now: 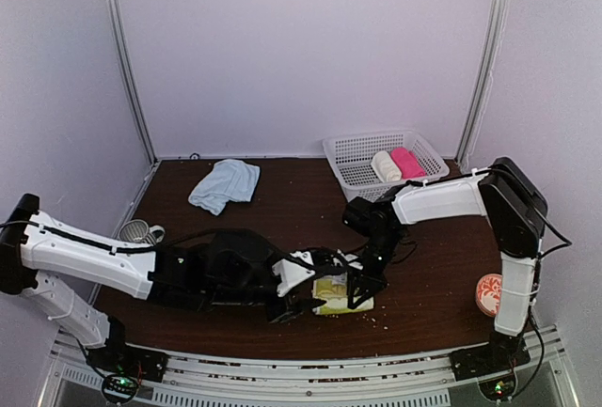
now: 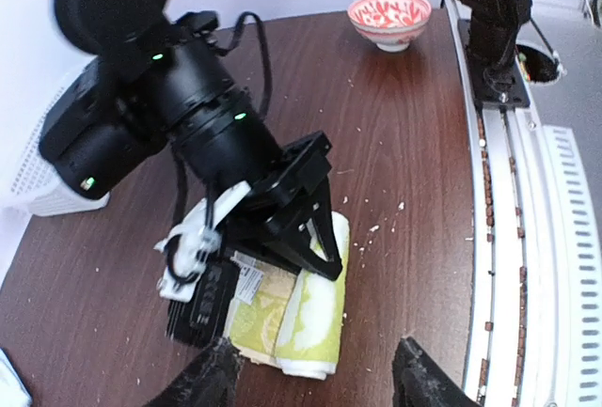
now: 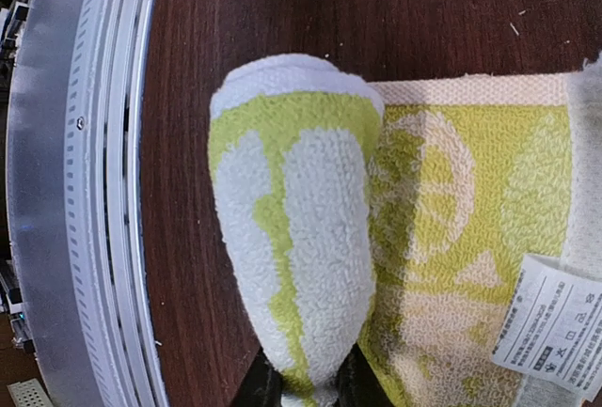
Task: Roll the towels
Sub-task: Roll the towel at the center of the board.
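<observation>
The patterned towel [image 3: 292, 219] lies by the tabletop's [image 1: 282, 210] near edge, half wound into a soft roll. The right tool [image 3: 306, 383] is clenched across the roll. The left tool [image 2: 320, 374] hangs spread and empty beside it. The light, limp terry would likely unwind, so a grip across the roll suits it best. The blue towel [image 1: 224, 184] lies crumpled near the far left corner.

- The table [image 1: 442, 275] has a dark brown wooden top.
- A yellow-green towel [image 2: 315, 315] with a white pattern lies near the middle of the near edge, partly rolled, with the roll on the side toward that edge.
- A pale blue towel [image 1: 224, 184] lies crumpled near the far edge, left of the middle.
- A white basket [image 1: 353, 155] stands at the far right corner.
- A metal cup [image 1: 137, 231] stands at the left edge.
- A red-and-white bowl [image 1: 489, 293] sits near the right edge.
- Small pale specks [image 2: 374, 228] are scattered on the wood.
</observation>
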